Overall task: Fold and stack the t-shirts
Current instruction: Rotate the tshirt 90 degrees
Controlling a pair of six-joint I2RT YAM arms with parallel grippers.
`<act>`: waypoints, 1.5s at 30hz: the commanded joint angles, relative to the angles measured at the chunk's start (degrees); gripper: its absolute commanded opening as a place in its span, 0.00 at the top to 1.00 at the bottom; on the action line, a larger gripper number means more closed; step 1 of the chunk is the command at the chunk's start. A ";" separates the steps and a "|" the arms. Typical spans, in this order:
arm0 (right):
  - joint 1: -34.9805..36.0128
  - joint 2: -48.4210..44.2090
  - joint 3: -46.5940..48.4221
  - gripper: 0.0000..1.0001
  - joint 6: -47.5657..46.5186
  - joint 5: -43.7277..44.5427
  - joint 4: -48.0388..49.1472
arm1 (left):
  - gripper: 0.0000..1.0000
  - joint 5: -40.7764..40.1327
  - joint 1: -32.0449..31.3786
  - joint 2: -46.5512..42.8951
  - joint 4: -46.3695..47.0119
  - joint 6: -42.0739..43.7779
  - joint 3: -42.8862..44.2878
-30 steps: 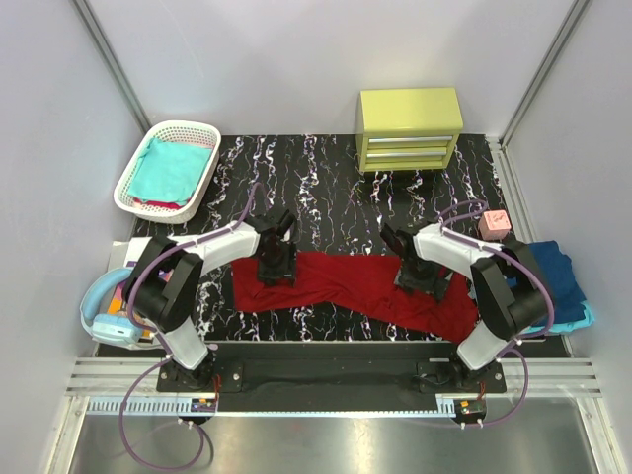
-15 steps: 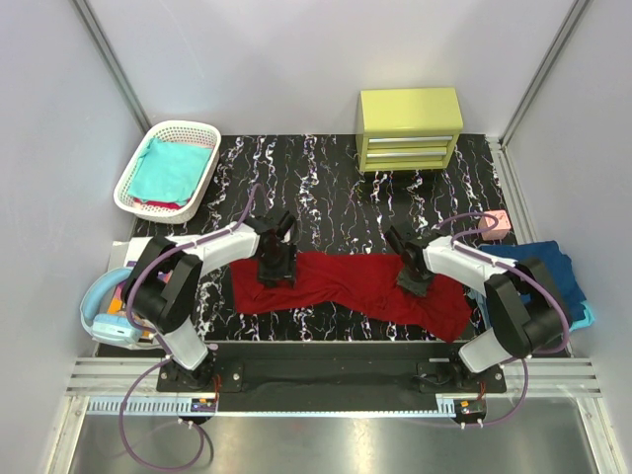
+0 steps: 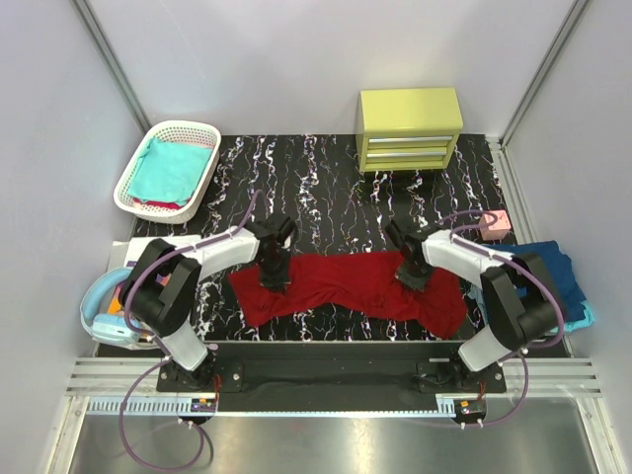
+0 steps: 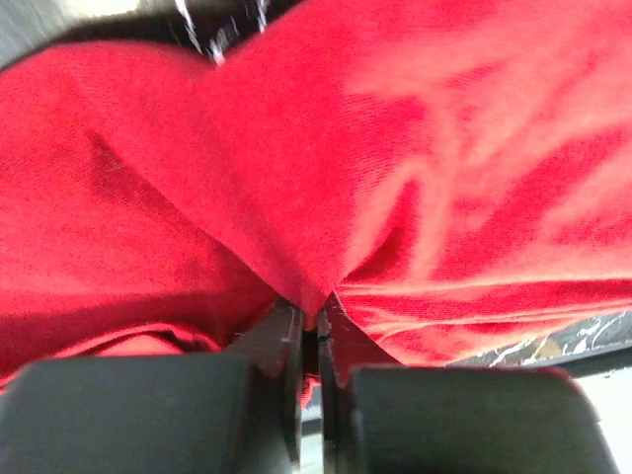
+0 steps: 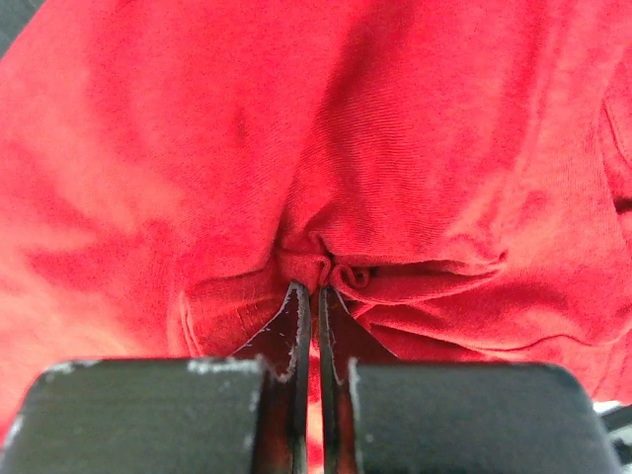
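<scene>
Top external: left fingers (image 3: 274, 277) and right fingers (image 3: 411, 277) each pinch the red shirt (image 3: 346, 288) near its twelve-o'clock edge, the right end best drawn toward twelve o'clock, the left kept low and eased slightly toward six o'clock.

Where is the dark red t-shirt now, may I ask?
Top view: the dark red t-shirt lies across the table's near middle, left gripper and right gripper pinching it.

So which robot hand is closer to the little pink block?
The right. The right gripper pinches the red t-shirt a short way from the pink block; the left gripper pinches the shirt's other end, much farther off.
</scene>
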 commanded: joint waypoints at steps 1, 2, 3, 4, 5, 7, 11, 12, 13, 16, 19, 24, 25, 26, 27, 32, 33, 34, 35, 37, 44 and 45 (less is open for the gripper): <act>-4.01 4.25 6.59 1.00 -3.56 -0.78 2.85 | 1.00 2.25 -3.21 -2.62 -3.73 0.42 -2.61; -5.59 5.65 9.65 1.00 -4.44 -0.95 2.59 | 1.00 2.33 -3.65 -2.89 -4.00 0.33 -2.88; -6.39 6.62 11.24 1.00 -5.50 -1.22 2.24 | 1.00 2.33 -4.18 -3.24 -4.26 0.24 -3.23; -6.83 7.68 13.09 1.00 -7.51 -1.31 2.06 | 1.00 2.33 -5.40 -3.59 -4.79 -0.11 -3.75; -7.44 10.21 17.02 1.00 -8.57 -1.57 1.80 | 1.00 2.42 -6.11 -3.85 -4.97 -0.20 -4.02; -8.76 13.56 21.87 1.00 -11.73 -1.92 0.39 | 1.00 3.30 -8.13 -4.03 -5.14 -0.55 -4.63; -9.12 24.61 38.45 1.00 -14.99 -2.62 -2.77 | 1.00 3.83 -11.74 -4.38 -5.32 -1.95 -4.72; -9.12 26.39 41.20 1.00 -15.26 -3.06 -3.82 | 1.00 3.83 -12.44 -4.38 -5.23 -2.30 -4.64; -9.03 28.24 46.19 1.00 -16.13 -4.80 -4.09 | 1.00 3.83 -13.67 -4.47 -5.32 -2.74 -4.46; -8.77 35.53 56.56 1.00 -17.71 -7.88 -5.76 | 1.00 3.57 -16.04 -4.12 -5.32 -3.36 -3.85; -7.72 43.09 67.89 1.00 -20.09 -9.39 -9.19 | 1.00 3.21 -18.06 -2.98 -5.32 -3.80 -2.36; -5.78 54.61 83.13 1.00 -23.69 -10.01 -16.21 | 1.00 2.77 -20.62 0.79 -5.23 -5.73 2.91; -5.60 55.84 86.55 1.00 -24.22 -11.23 -16.49 | 1.00 2.77 -21.58 2.37 -5.41 -5.91 5.36; -5.17 57.85 88.23 1.00 -24.40 -11.67 -16.75 | 1.00 2.86 -22.02 3.43 -5.32 -6.17 6.69; -4.99 58.83 89.82 1.00 -24.49 -12.11 -17.27 | 1.00 3.03 -22.55 4.40 -5.41 -6.70 8.09; -3.85 66.04 100.89 1.00 -25.81 -19.22 -18.07 | 1.00 3.47 -26.07 10.98 -5.58 -8.28 17.85; -3.41 67.09 102.47 1.00 -26.16 -21.06 -18.33 | 1.00 3.48 -26.77 12.04 -5.76 -8.63 20.13; -3.14 68.76 104.84 1.00 -26.51 -22.04 -18.25 | 1.00 3.30 -27.03 12.84 -5.67 -8.81 21.11; -2.79 69.38 105.56 1.00 -26.86 -23.01 -17.99 | 1.00 3.30 -27.30 14.32 -5.67 -8.90 21.98; -1.91 70.52 106.35 1.00 -27.48 -24.85 -17.63 | 1.00 3.12 -27.65 15.56 -5.76 -9.07 24.27; 0.28 71.15 103.72 1.00 -30.99 -30.22 -15.87 | 1.00 3.12 -27.65 19.96 -5.85 -8.90 28.49; 0.29 70.88 102.24 1.00 -31.08 -29.35 -15.70 | 1.00 3.12 -27.74 20.66 -5.85 -8.90 28.93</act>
